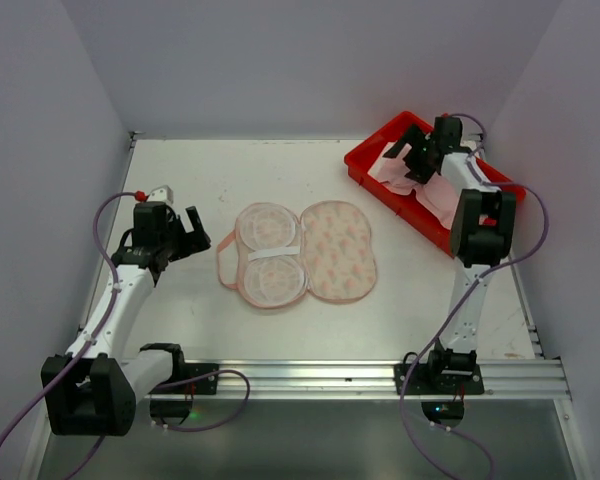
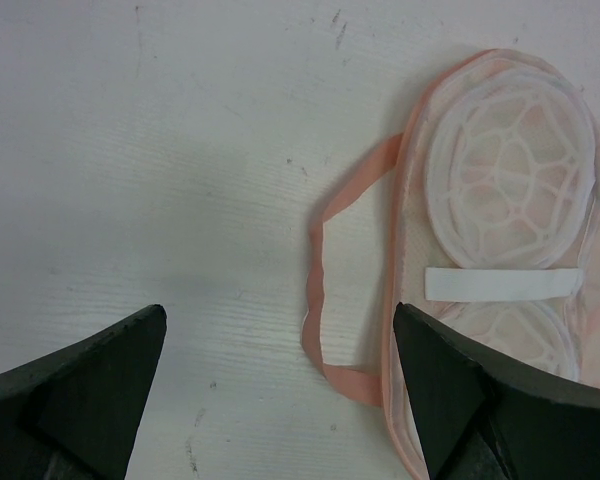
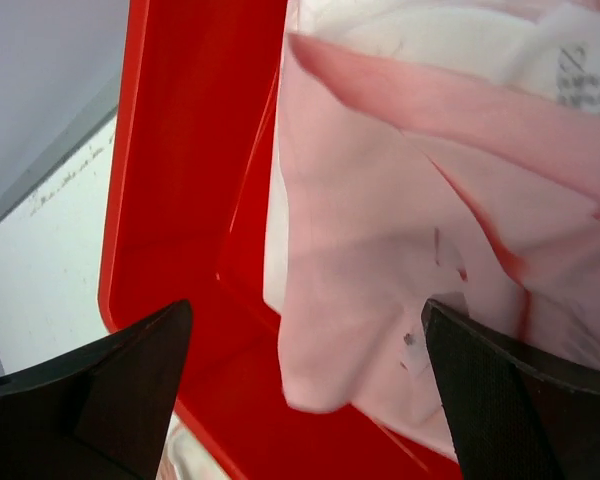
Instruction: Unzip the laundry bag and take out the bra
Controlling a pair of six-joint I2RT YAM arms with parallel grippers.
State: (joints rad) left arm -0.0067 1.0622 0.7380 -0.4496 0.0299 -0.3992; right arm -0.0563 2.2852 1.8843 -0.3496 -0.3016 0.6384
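The laundry bag (image 1: pixel 298 252) lies opened flat at the table's middle, its white mesh half (image 1: pixel 270 255) on the left and its printed cream half (image 1: pixel 338 250) on the right. My left gripper (image 1: pixel 195 232) is open and empty, just left of the bag. In the left wrist view the bag (image 2: pixel 500 180) and its pink loop strap (image 2: pixel 320 300) lie ahead of my open left gripper (image 2: pixel 280 370). The pale pink and white bra (image 1: pixel 435 198) lies in the red tray (image 1: pixel 365 165). My right gripper (image 1: pixel 405 160) hangs open over the bra (image 3: pixel 380 250), holding nothing.
The red tray (image 3: pixel 190 150) stands at the back right, tight against the right wall. White walls close the table on three sides. A metal rail (image 1: pixel 330 378) with both arm bases runs along the near edge.
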